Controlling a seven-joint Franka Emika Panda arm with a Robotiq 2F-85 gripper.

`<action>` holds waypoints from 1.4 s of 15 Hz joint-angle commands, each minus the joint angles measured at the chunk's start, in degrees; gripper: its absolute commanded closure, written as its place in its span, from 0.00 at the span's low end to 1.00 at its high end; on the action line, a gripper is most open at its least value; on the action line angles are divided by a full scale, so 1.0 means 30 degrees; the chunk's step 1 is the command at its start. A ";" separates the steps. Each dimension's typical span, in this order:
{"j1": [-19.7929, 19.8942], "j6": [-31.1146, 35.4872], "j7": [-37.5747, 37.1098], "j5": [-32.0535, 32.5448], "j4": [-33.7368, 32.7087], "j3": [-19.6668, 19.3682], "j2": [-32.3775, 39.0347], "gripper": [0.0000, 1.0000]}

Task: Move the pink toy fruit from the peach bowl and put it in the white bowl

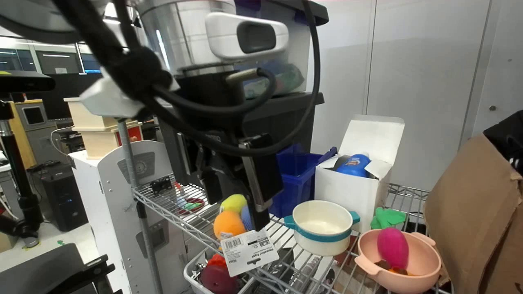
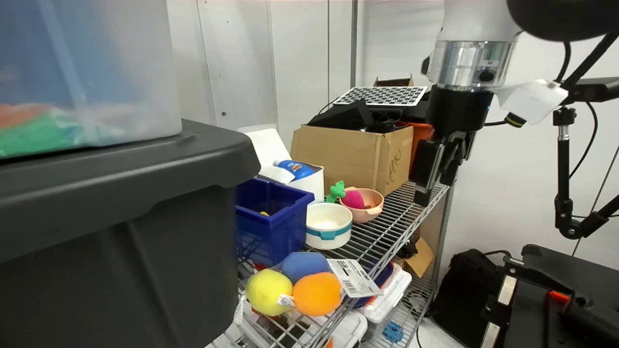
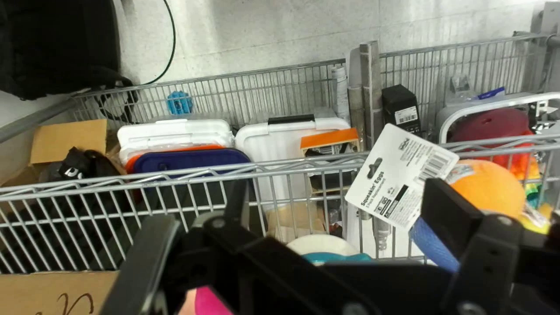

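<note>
"Squeakin' Eggs" tag (image 3: 400, 177) nr wht bowl (image 1: 322, 228)

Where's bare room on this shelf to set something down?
The wire shelf is bare between its outer edge and the peach bowl; the white bowl looks free inside. It is crowded where the blue bin, white box and white bowl stand close together, and where the packaged toy eggs lie.
</note>
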State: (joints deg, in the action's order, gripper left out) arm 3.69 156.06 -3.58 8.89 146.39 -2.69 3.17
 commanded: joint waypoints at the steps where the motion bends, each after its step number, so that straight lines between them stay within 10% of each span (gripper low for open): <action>1: -0.0197 0.0863 -0.1310 0.1452 -0.1988 -0.0589 0.2212 0.00; 21: -0.1563 -0.0098 -0.3410 0.1209 -1.2418 -0.3520 1.0472 0.00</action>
State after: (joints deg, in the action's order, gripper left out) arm 0.49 157.62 -12.17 13.00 114.87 -11.48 30.72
